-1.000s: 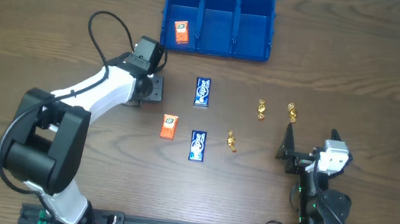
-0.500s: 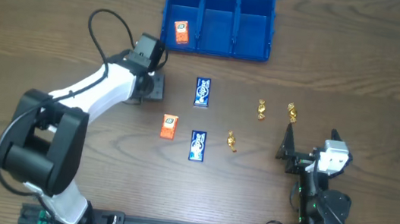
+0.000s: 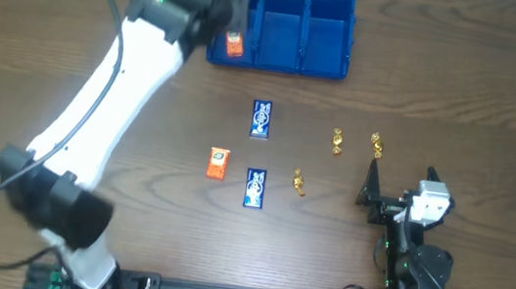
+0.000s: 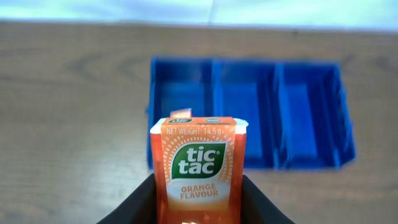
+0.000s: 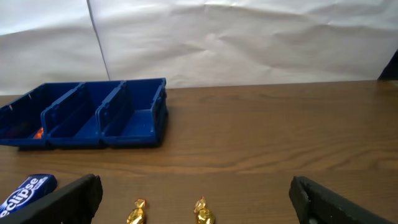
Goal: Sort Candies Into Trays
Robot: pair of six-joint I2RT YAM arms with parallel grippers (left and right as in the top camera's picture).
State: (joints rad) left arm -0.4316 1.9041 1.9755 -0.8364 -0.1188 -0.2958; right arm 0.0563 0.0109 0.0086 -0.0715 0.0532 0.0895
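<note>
item 1: orange rectangular plastic candy box [image 4: 204, 168], held upright by its sides between the fingers of the left gripper [image 4: 202, 202], whose jaws are closed on it; it is raised in the air at the left-compartment end of the blue plastic three-compartment tray [image 4: 339, 118]; whether it is over that compartment cannot be told

item 2: second orange candy box [image 3: 235, 43], lodged in the tray's left compartment

item 3: third orange candy box [image 3: 218, 163], laid flat on the brown wooden table [image 3: 501, 95], just beside a blue rectangular mint packet [image 3: 255, 188]; a second blue packet [image 3: 261, 119] is laid nearer the tray

item 4: gold foil-wrapped candies, three: first gold candy [image 3: 337, 141] and second gold candy [image 3: 375, 144] paired, third gold candy [image 3: 299, 181] set apart, near the first blue packet

item 5: right gripper [image 5: 199, 199], positioned low at the table's right, jaws spread wide, nothing held; the paired gold candies are seen just ahead of it
</note>
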